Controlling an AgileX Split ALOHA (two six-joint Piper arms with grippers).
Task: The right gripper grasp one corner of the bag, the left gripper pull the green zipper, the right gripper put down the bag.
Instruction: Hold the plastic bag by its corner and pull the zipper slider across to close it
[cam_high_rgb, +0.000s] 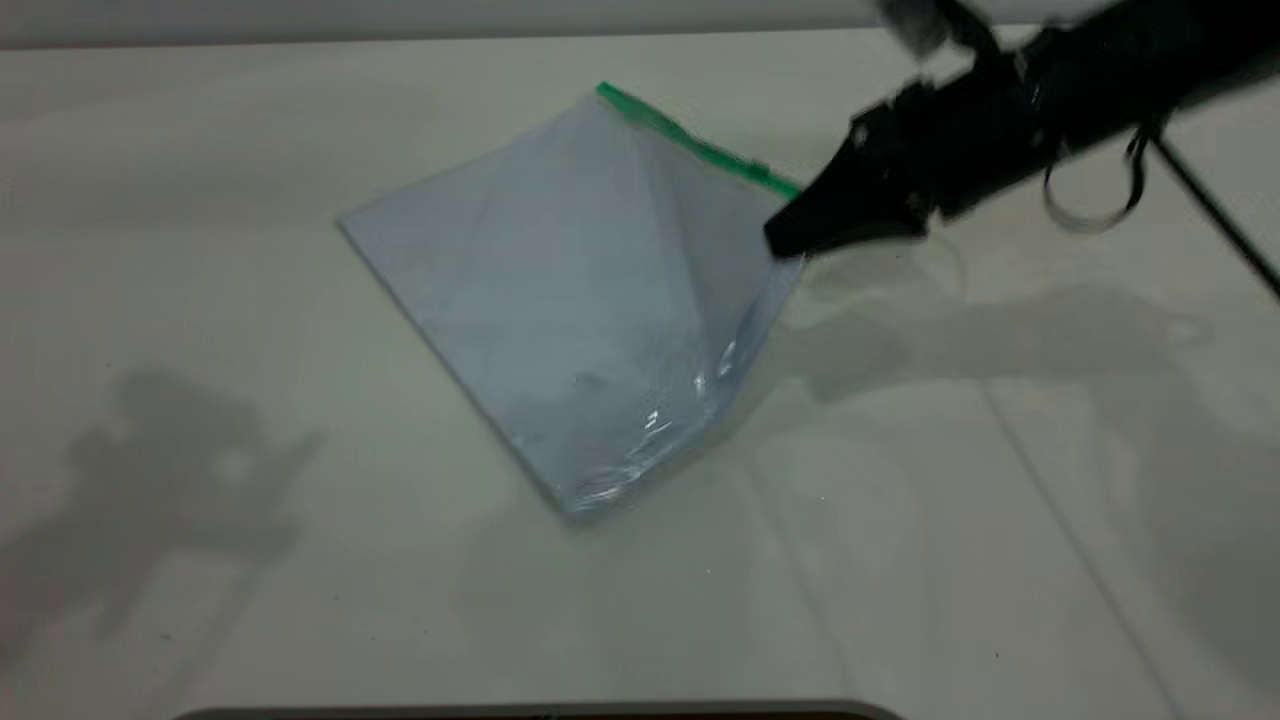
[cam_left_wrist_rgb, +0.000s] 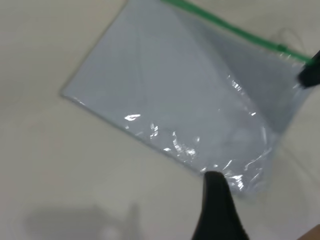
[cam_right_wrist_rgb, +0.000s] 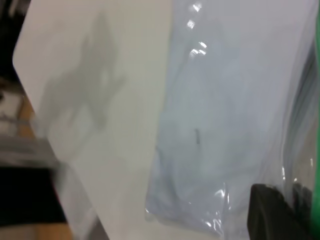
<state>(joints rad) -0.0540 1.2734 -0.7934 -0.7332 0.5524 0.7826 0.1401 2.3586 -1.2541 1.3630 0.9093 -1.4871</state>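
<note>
Right gripper clamped on bag corner by the green zipper, lifting that side off the surface. Left gripper hovers near the opposite corner, jaws open. Grasp done; zipper pull and put-down remain.

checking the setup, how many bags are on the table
1. The bag lies mid-table, its corner at the end of the green zipper lifted by the right gripper. None other shows in any view.
</note>
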